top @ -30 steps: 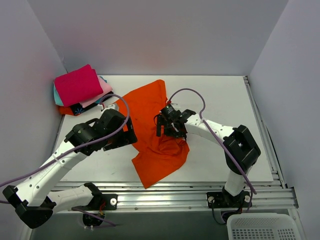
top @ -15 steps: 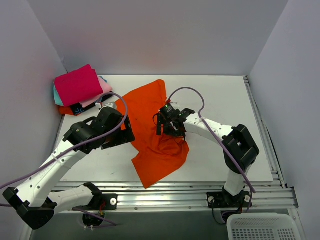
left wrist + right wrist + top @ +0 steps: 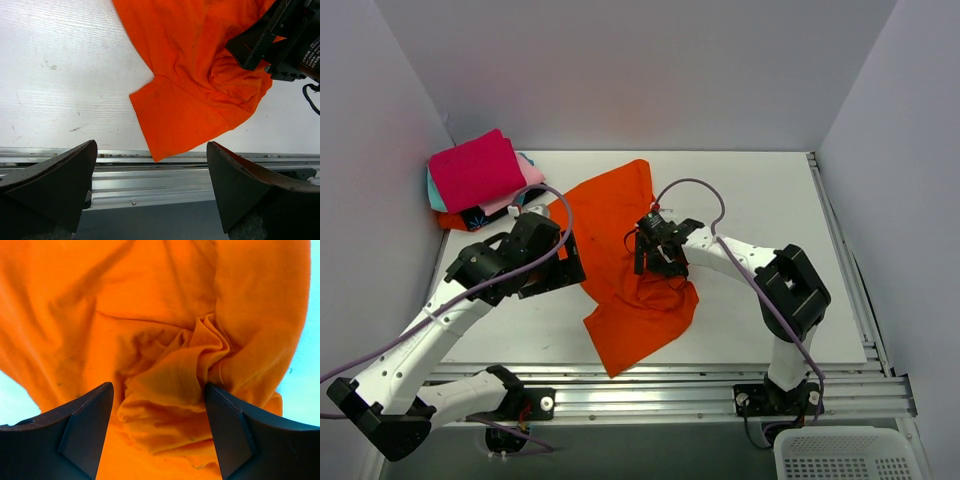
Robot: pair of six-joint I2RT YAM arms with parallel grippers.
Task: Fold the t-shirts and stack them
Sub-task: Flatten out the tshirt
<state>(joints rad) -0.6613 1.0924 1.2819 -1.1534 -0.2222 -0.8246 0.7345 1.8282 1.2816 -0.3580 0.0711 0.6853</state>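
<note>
- Firstly, at the far left corner of the desk [image 3: 770, 200], a stack of folded t-shirts [image 3: 480, 190] is seen close to the left wall. A magenta shirt [image 3: 472, 168] lies on top, with a light pink edge [image 3: 530, 180] and a black printed shirt [image 3: 480, 215] showing beneath it.
- The left pincer [image 3: 558, 265] is held above the desk, just beside the left edge of the spread garment. In its wrist view the left pincer [image 3: 151, 145] is seen with its fingers [image 3: 60, 175] spread wide and nothing between them.
- The large orange t-shirt [image 3: 638, 318] is laid unfolded in the middle of the desk. It runs from a narrow far end to a broader near end, whose corner reaches the metal rail [image 3: 670, 385] at the near edge. Part of the cloth is bunched into wrinkles at its right side.
- The right pincer [image 3: 656, 258] is set down over that bunched part. In its wrist view the right pincer [image 3: 157, 390] is seen spread, with a crumpled ridge of orange cloth [image 3: 165, 365] lying between the fingers [image 3: 80, 425]. Nothing is pinched.
- A white basket [image 3: 840, 455] is seen at the lower right, off the desk.
</note>
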